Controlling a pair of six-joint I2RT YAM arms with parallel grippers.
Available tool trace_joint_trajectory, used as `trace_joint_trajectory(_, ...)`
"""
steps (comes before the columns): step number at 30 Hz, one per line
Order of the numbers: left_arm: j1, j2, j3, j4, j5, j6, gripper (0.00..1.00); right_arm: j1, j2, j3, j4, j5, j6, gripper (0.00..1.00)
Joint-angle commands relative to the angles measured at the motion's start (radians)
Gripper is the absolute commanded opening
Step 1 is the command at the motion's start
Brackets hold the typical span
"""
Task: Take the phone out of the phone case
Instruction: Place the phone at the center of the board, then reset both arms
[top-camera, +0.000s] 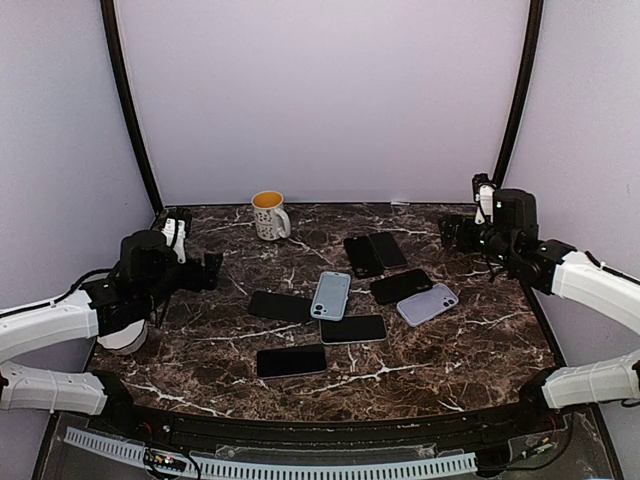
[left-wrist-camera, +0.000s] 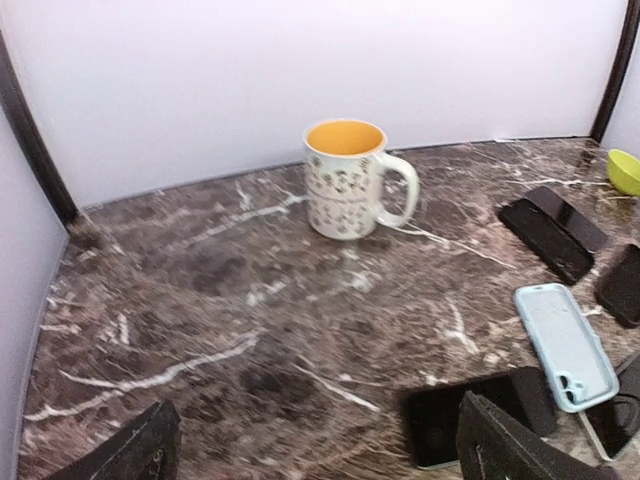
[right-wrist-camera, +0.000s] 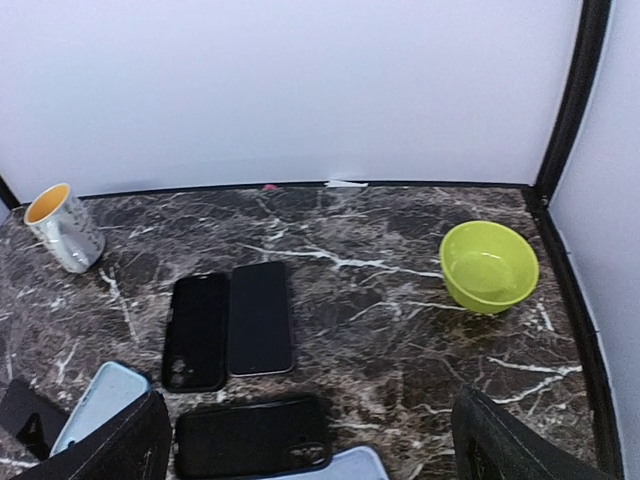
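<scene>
Left pincer (left-wrist-camera: 315, 448), right pincer (right-wrist-camera: 310, 440) apart, empty. Mug (left-wrist-camera: 345, 180), green bowl (right-wrist-camera: 489, 266) near; light-blue case (left-wrist-camera: 565, 345) possibly empty.

A light blue case (top-camera: 331, 295) lies flat at the centre of the top view, with a lavender case (top-camera: 427, 304) flat to its right and a black case (top-camera: 401, 286) between them, slightly higher. Above these, another black case (top-camera: 363, 256) and a dark phone (top-camera: 388, 250) lie side by side. Three more black phones lie flat left of (top-camera: 281, 306), below (top-camera: 353, 329) and lower left of (top-camera: 291, 361) the blue one.
</scene>
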Motion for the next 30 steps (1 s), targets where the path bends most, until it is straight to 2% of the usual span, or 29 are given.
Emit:
trace_joint_trajectory(1, 0.103, -0.018, -0.097, 0.295, -0.080, 0.333, 0.99, -0.048, -0.028, -0.091, 0.159, 0.129, -0.110, 0.99)
trace_joint_trajectory(5, 0.229, 0.080, -0.118, 0.425, -0.055, 0.412, 0.99, -0.114, -0.059, -0.225, 0.355, 0.230, -0.146, 0.99)
trace_joint_trajectory(8, 0.367, 0.156, -0.109, 0.439, 0.017, 0.297, 0.99, -0.167, -0.058, -0.319, 0.480, 0.288, -0.140, 0.99)
trace_joint_trajectory(11, 0.430, 0.261, -0.138, 0.556, 0.043, 0.292, 0.99, -0.196, -0.041, -0.425, 0.633, 0.328, -0.164, 0.99)
trace_joint_trajectory(15, 0.472, 0.375, -0.158, 0.657, 0.051, 0.291, 0.99, -0.234, 0.008, -0.556, 0.907, 0.203, -0.271, 0.99)
trace_joint_trajectory(17, 0.486, 0.409, -0.190, 0.751, 0.074, 0.293, 0.99, -0.254, 0.052, -0.599, 1.022, 0.177, -0.276, 0.99)
trace_joint_trajectory(20, 0.496, 0.467, -0.217, 0.876, 0.108, 0.313, 0.99, -0.292, 0.148, -0.606, 1.103, 0.121, -0.278, 0.98)
trace_joint_trajectory(23, 0.500, 0.492, -0.215, 0.914, 0.174, 0.358, 0.98, -0.318, 0.243, -0.615, 1.242, 0.060, -0.302, 0.98)
trace_joint_trajectory(26, 0.501, 0.536, -0.256, 1.054, 0.154, 0.367, 0.99, -0.342, 0.308, -0.598, 1.302, -0.003, -0.316, 0.99)
trace_joint_trajectory(30, 0.515, 0.540, -0.287, 1.114, 0.169, 0.349, 0.99, -0.411, 0.388, -0.602, 1.366, -0.077, -0.265, 0.99)
